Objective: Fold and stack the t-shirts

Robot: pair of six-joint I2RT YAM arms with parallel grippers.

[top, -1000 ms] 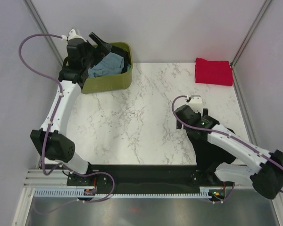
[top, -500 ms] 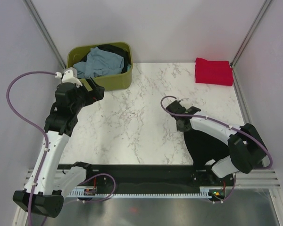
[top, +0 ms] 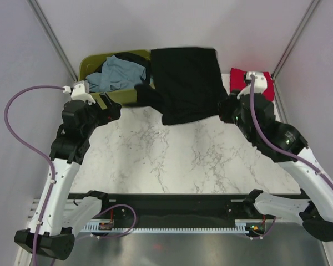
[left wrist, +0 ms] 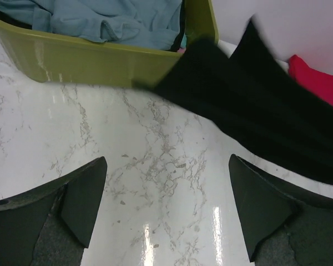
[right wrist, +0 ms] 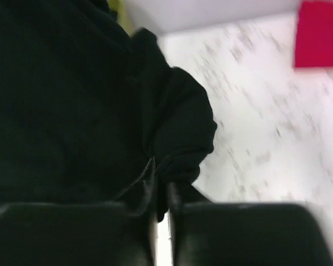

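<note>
A large black t-shirt (top: 186, 83) hangs spread above the back of the table, one end trailing in front of the olive tub. My right gripper (top: 225, 108) is shut on its right edge; in the right wrist view a bunched fold of the black t-shirt (right wrist: 72, 111) sits pinched between the closed fingers of the right gripper (right wrist: 162, 188). My left gripper (top: 112, 108) is open and empty over the marble in front of the tub, seen wide apart in the left wrist view (left wrist: 166, 210). A pale blue-grey t-shirt (top: 116, 75) lies in the tub. A folded red t-shirt (top: 265, 86) rests at the back right corner.
The olive-green tub (top: 89, 64) stands at the back left, its front wall (left wrist: 100, 58) just beyond my left fingers (left wrist: 77, 194). Grey walls close in the back and sides. The marble table (top: 172, 160) stretches between the arms.
My right gripper has shut on the black t-shirt and swung from the table's middle up to the back right, lifting it. My left arm has drawn back from the tub.
</note>
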